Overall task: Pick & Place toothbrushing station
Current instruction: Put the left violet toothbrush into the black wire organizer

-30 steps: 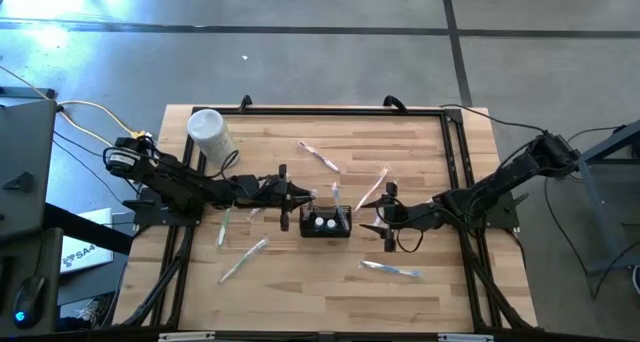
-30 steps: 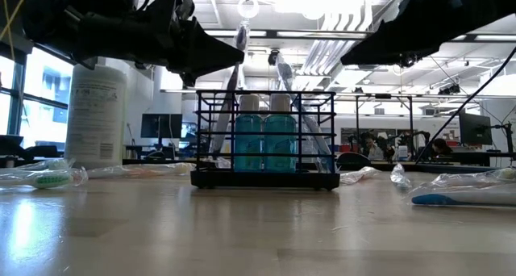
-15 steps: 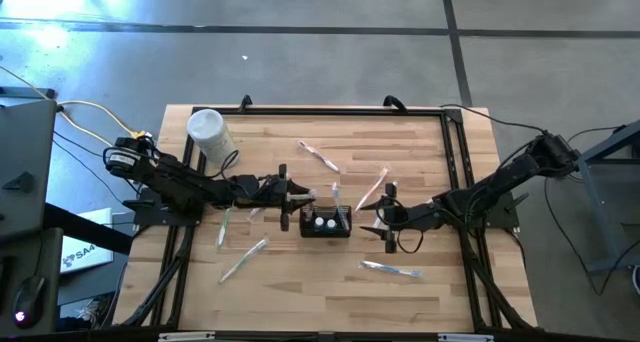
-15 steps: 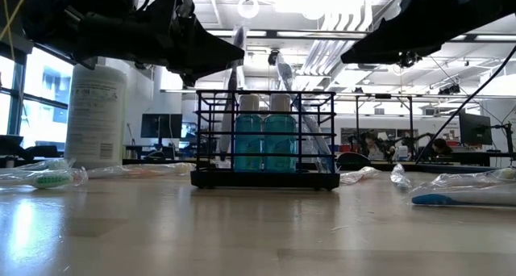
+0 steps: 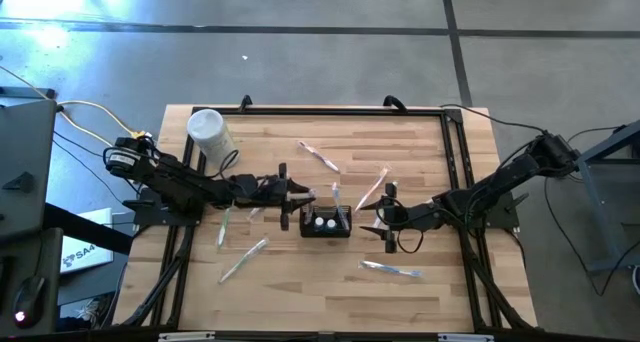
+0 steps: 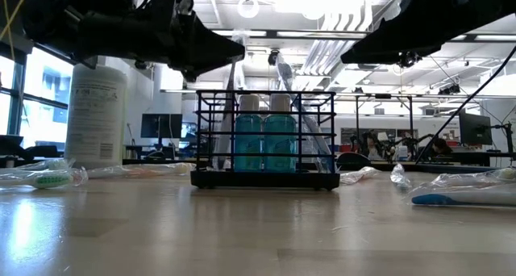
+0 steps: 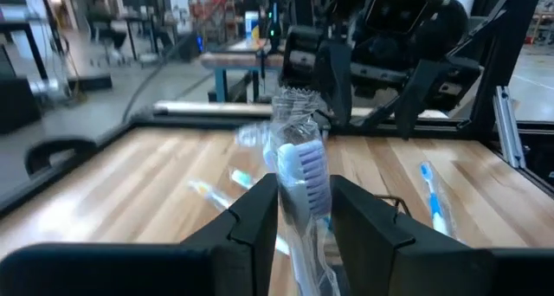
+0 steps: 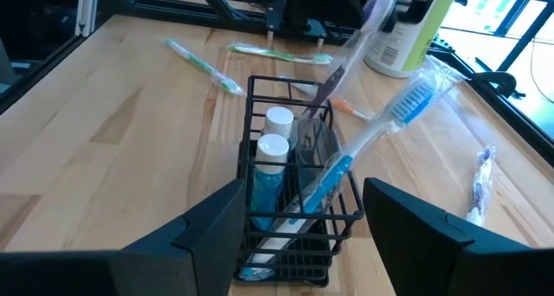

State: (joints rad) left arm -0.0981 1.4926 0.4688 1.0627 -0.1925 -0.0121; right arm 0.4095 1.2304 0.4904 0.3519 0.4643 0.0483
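The black wire holder [image 5: 326,223] stands at the table's middle. It holds two blue bottles [image 8: 267,179] and a blue wrapped toothbrush [image 8: 381,127] that leans out over its rim. My left gripper [image 5: 297,197] is above the holder's left end, part open around a purple wrapped toothbrush [image 7: 303,170]. That toothbrush stands in the holder's left compartment [image 6: 224,131]. My right gripper [image 8: 303,192] is open and empty, just right of the holder [image 5: 383,217]. My left gripper has the wrapped toothbrush loose between its two fingers just below the brush head [image 7: 301,211]. The fingers come about level from the table's left and lie across the handle. The toothbrush stands nearly upright, head up, its lower part [image 8: 333,80] inside the holder.
A tall white cylindrical container [image 5: 210,132] stands at the far left. Wrapped toothbrushes lie loose on the wood: two left of the holder [image 5: 243,259], two beyond it [image 5: 318,155], one near right [image 5: 390,269]. A black frame edges the table.
My left gripper has opened a little around the purple toothbrush, which stands in the holder's left compartment. The holder and my right gripper have kept still.
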